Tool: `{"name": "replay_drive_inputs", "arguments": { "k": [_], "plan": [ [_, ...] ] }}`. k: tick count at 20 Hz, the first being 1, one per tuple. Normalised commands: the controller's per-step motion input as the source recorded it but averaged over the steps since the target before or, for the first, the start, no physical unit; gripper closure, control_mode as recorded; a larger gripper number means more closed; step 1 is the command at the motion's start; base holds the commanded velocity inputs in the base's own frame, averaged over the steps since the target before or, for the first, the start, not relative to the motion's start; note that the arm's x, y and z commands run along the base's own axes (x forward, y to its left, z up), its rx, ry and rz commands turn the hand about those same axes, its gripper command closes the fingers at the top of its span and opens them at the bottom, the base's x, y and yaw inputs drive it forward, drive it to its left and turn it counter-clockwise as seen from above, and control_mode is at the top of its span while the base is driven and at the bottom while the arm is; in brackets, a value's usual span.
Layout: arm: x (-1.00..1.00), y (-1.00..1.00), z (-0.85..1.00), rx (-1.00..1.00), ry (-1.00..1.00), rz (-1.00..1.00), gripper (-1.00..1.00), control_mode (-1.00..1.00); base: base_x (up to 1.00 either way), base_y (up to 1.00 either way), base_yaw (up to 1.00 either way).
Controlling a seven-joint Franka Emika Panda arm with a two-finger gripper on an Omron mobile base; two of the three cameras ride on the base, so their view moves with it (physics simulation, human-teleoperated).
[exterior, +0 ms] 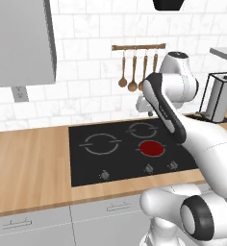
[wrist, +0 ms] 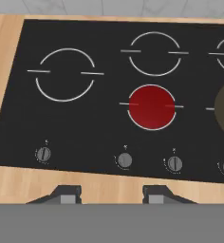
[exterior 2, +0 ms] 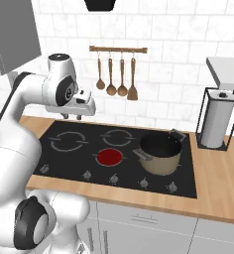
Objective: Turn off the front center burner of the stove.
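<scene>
The stove (exterior: 84, 166) is a flat black glass cooktop set in the wooden counter. Its front center burner (exterior: 151, 148) glows as a solid red disc, also seen in the right base view (exterior 2: 109, 157) and in the hand view (wrist: 151, 107). A row of small dark knobs runs along the front edge; one knob (wrist: 125, 160) sits just left of and below the red disc, another knob (wrist: 174, 163) just right of it. My gripper (exterior 2: 72, 117) hangs high above the stove's left half, pointing down. It is open (wrist: 111, 195) with nothing between its fingers.
A brown pot (exterior 2: 160, 152) stands on the right front burner, next to the red disc. A paper towel holder (exterior 2: 217, 119) stands on the counter at the right. Wooden utensils (exterior 2: 116, 74) hang on the tiled back wall. A grey cabinet (exterior: 21, 41) hangs at the upper left.
</scene>
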Motion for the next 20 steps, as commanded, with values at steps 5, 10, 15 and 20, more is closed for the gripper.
{"name": "replay_drive_inputs", "arguments": {
  "k": [5, 10, 15, 20],
  "plan": [
    [-0.15, 0.01, -0.11, 0.00, 0.01, 0.00, -1.00, -1.00, 0.00, 0.00, 0.00],
    [-0.22, 0.01, -0.50, 0.00, 0.14, 0.00, -1.00, -1.00, 0.00, 0.00, 0.00],
    [-0.05, -0.06, -0.77, 0.00, 0.23, 0.00, -1.00, -1.00, 0.00, 0.00, 0.00],
    [0.00, 0.00, -0.55, 0.00, 0.13, 0.00, -1.00, -1.00, 0.00, 0.00, 0.00]
  ]
}}
